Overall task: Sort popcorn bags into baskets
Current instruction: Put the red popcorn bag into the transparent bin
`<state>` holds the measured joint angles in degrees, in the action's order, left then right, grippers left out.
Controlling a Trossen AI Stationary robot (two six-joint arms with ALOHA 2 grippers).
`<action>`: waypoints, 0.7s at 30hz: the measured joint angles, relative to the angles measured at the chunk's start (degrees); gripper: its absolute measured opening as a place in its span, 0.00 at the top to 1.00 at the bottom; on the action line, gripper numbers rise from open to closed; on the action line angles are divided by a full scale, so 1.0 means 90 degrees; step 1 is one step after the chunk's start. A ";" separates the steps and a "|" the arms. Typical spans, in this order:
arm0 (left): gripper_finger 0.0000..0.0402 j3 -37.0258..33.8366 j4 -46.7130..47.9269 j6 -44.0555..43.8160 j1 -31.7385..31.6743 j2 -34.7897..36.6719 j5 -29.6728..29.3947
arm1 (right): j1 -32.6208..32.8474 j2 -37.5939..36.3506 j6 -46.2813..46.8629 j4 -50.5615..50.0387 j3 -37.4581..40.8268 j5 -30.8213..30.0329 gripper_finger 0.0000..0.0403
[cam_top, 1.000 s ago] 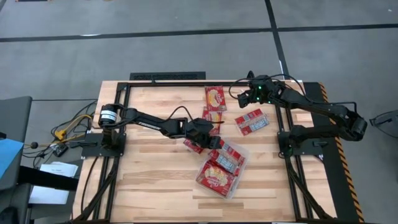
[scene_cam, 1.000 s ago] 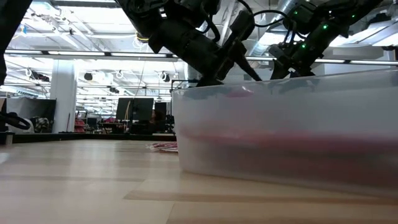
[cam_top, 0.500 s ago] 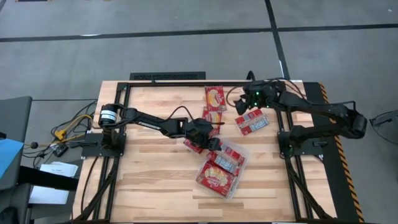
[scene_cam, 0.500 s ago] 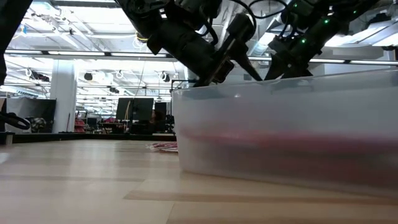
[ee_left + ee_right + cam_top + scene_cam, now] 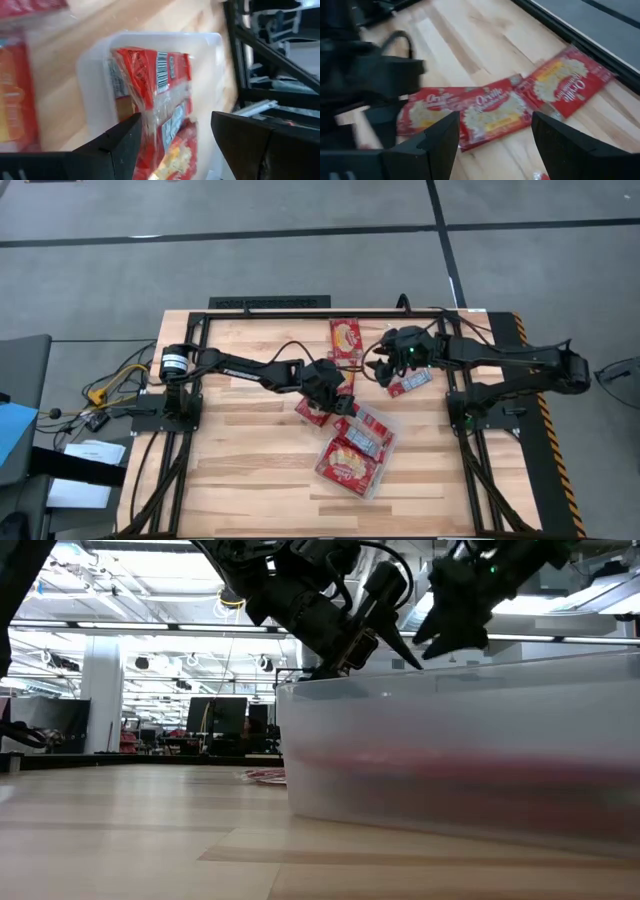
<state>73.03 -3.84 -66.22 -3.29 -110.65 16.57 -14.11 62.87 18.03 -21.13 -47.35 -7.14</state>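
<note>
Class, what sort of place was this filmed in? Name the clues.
Probably a large robotics lab or industrial workshop: a wooden table in a black metal frame on a grey concrete floor, with monitors and ceiling lights behind.

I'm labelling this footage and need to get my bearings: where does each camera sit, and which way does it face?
High view: above the table, looking straight down; both arms show, left gripper by the tray, right gripper over loose bags.
Low view: at tabletop height, level across to the room; tray wall close, arms above it.
Left wrist view: past its own open fingers into the tray at a bag.
Right wrist view: past its open fingers at bags on wood.
Shared: high, low and left wrist all show the tray.
</note>
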 joint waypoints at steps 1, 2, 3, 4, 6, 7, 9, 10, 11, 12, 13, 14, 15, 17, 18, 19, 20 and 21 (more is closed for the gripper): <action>0.44 0.0024 0.0085 0.0076 0.0000 0.0000 -0.0048 | 0.0101 0.0000 -0.0005 -0.0037 -0.0060 -0.0039 0.33; 0.44 0.0051 0.0139 0.0146 0.0005 0.0000 -0.0055 | 0.0185 0.0000 0.0002 -0.0096 -0.0131 -0.0052 0.33; 0.44 0.0092 0.0192 0.0218 0.0015 0.0000 -0.0041 | 0.0259 0.0000 0.0032 -0.0165 -0.0194 -0.0053 0.33; 0.44 0.0134 0.0269 0.0279 0.0019 0.0000 0.0004 | 0.0346 0.0000 0.0101 -0.0235 -0.0247 -0.0053 0.33; 0.44 0.0221 0.0548 0.0472 -0.0004 0.0001 0.0169 | 0.0562 0.0000 0.0197 -0.0325 -0.0302 -0.0053 0.33; 0.44 0.0261 0.0758 0.0595 -0.0044 0.0027 0.0269 | 0.0688 0.0000 0.0206 -0.0342 -0.0304 -0.0053 0.33; 0.44 0.0410 0.1133 0.0773 -0.0106 0.0068 0.0309 | 0.0945 0.0000 0.0277 -0.0416 -0.0304 -0.0051 0.33; 0.44 0.0502 0.1301 0.0861 -0.0136 0.0101 0.0306 | 0.1061 0.0000 0.0342 -0.0478 -0.0306 -0.0047 0.33; 0.44 0.0574 0.1562 0.0975 -0.0152 0.0159 0.0300 | 0.1185 0.0000 0.0414 -0.0554 -0.0304 -0.0048 0.33; 0.44 0.0670 0.1767 0.1063 -0.0158 0.0185 0.0295 | 0.1313 0.0002 0.0484 -0.0595 -0.0306 -0.0048 0.33; 0.44 0.0789 0.1865 0.1146 -0.0160 0.0187 0.0293 | 0.1436 0.0013 0.0541 -0.0627 -0.0306 -0.0058 0.33; 0.44 0.0894 0.2045 0.1234 -0.0157 0.0188 0.0322 | 0.1556 0.0019 0.0606 -0.0663 -0.0306 -0.0077 0.33; 0.44 0.0990 0.2305 0.1325 -0.0138 0.0206 0.0447 | 0.1684 0.0020 0.0649 -0.0676 -0.0303 -0.0099 0.33; 0.44 0.1222 0.2801 0.1505 -0.0122 0.0211 0.0684 | 0.1921 0.0095 0.0659 -0.0500 -0.0262 -0.0169 0.34; 0.44 0.1325 0.3140 0.1640 -0.0121 0.0249 0.0771 | 0.2036 0.0161 0.0653 -0.0403 -0.0220 -0.0241 0.34; 0.44 0.1435 0.3609 0.1795 -0.0121 0.0305 0.0811 | 0.2138 0.0232 0.0648 -0.0391 -0.0172 -0.0294 0.35; 0.44 0.1580 0.4029 0.1936 -0.0124 0.0345 0.0827 | 0.2221 0.0303 0.0630 -0.0370 -0.0131 -0.0356 0.37; 0.44 0.1734 0.4351 0.2094 -0.0124 0.0397 0.0798 | 0.2267 0.0401 0.0621 -0.0283 -0.0122 -0.0369 0.38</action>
<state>88.63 35.32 -47.38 -4.40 -107.08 23.75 6.30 66.48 23.62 -23.67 -48.45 -10.46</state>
